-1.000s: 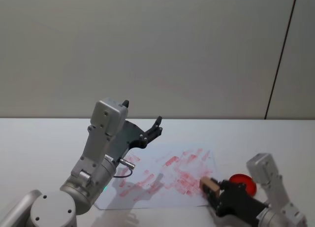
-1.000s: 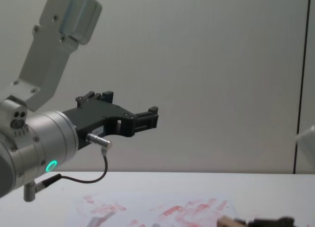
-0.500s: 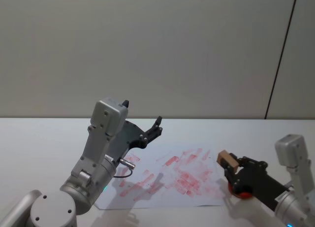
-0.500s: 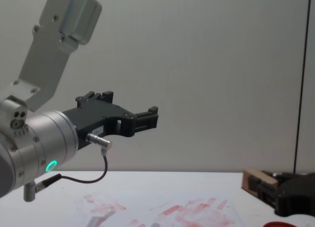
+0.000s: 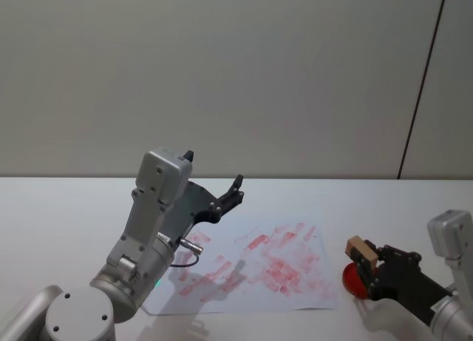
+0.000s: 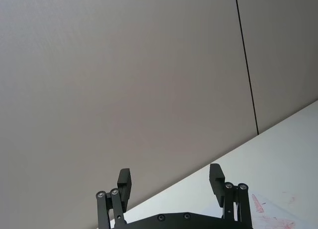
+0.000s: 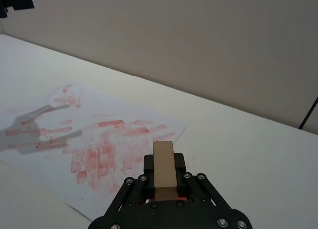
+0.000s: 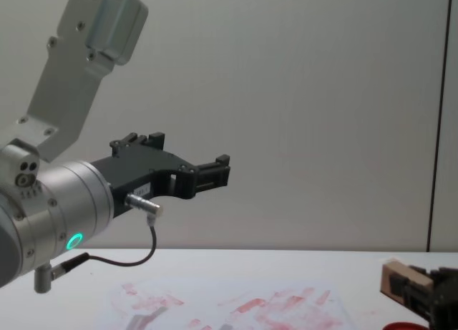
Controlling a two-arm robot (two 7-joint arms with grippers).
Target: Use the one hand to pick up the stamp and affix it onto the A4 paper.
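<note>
We find the right gripper (image 5: 367, 261) at the lower right of the head view, its jaws clamped on the stamp (image 5: 361, 248), a pale wooden block standing between them. A second ago this gripper held the stamp low over the paper's right corner; half a second ago it had risen and drawn right; it now sits further right, directly above the red ink pad (image 5: 354, 279), just off the edge of the paper (image 5: 251, 271). We judge this a return for re-inking, or a retreat after an impression, with the stamp clear of the sheet. The paper lies lower centre, thick with red marks. The left gripper (image 5: 228, 196) has not moved, raised at centre-left over the paper's upper left part, jaws wide and empty.
</note>
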